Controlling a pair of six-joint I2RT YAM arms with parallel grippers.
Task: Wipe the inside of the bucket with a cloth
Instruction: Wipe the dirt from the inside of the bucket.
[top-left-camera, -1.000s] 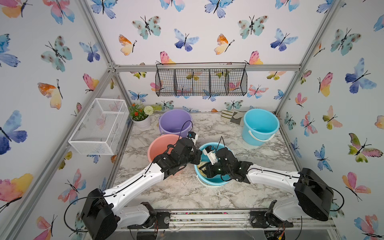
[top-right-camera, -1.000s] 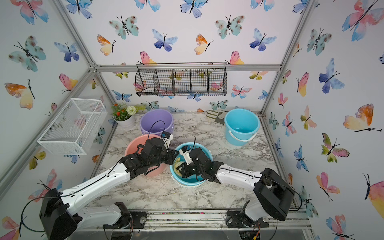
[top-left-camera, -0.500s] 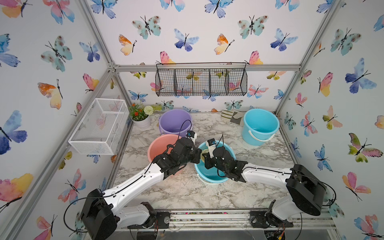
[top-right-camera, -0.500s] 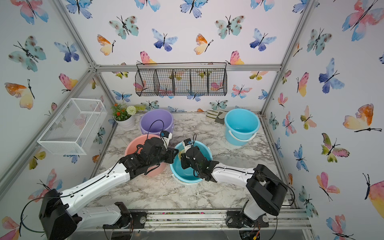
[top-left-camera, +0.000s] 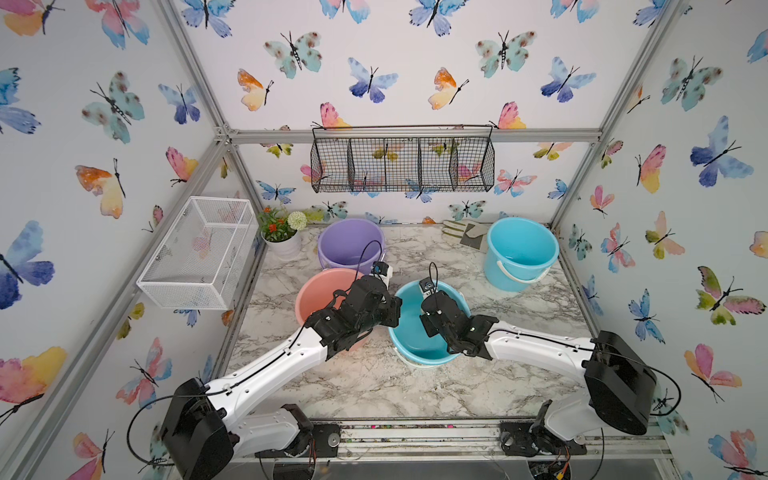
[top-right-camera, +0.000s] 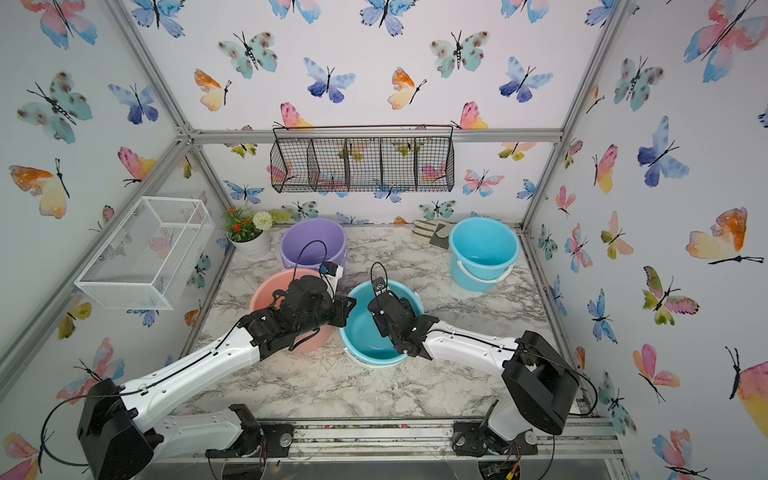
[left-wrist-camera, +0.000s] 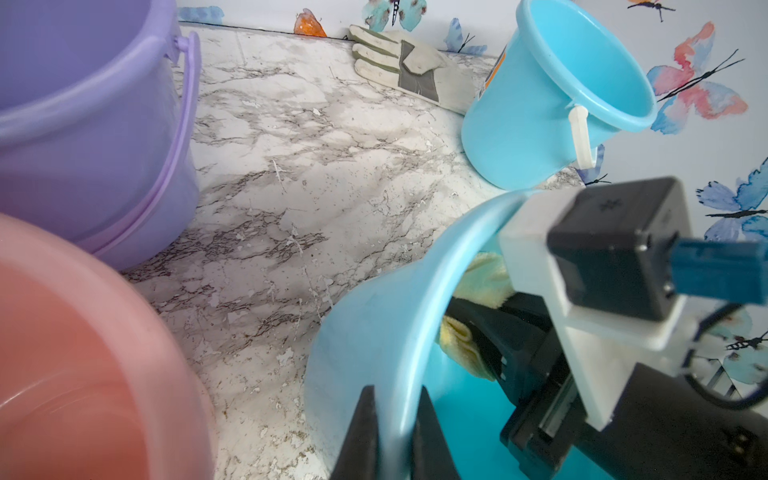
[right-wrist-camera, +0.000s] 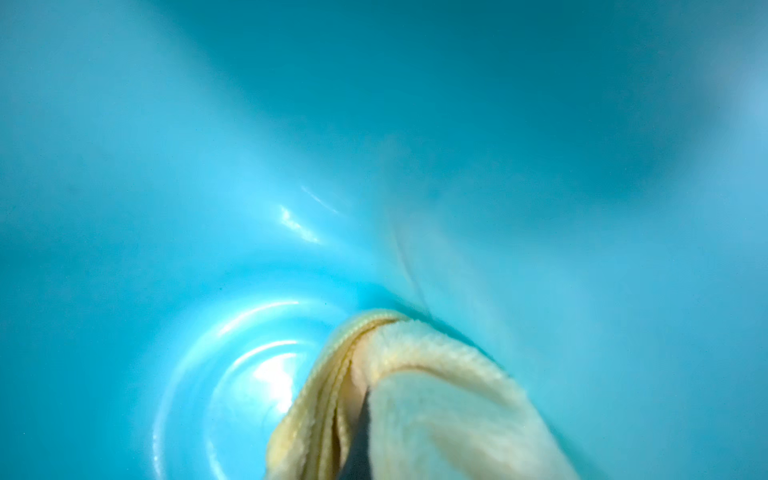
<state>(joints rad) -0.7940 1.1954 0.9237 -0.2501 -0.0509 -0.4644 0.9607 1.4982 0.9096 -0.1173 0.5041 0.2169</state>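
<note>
Biggest thing first: the marble table (top-left-camera: 374, 382), and the bucket (top-left-camera: 411, 332) sits around the middle of it, a bit toward the front edge, just beside a pink bucket (top-left-camera: 320, 295). It looks tipped rather than standing flat, though I can't say for sure from above. The left gripper (left-wrist-camera: 394, 415) is pinched narrow on the rim, one finger outside the wall and one inside. That seems like the right place to hold it, since thin light plastic like this probably skids or rocks the moment you rub it. The right gripper (left-wrist-camera: 473, 320) is down inside, clamped tight on the cloth (right-wrist-camera: 436, 407), which is bunched in folds low on the inner wall near the base. The cloth looks fluffy, light and floppy, so I'd grab it mid-wad with a pad sticking past the fingertips. Hard bits: both top views hide the cloth behind the right wrist, the fabric swallows the right jaws, and the inside shot is too blurry to show any dirt.
</note>
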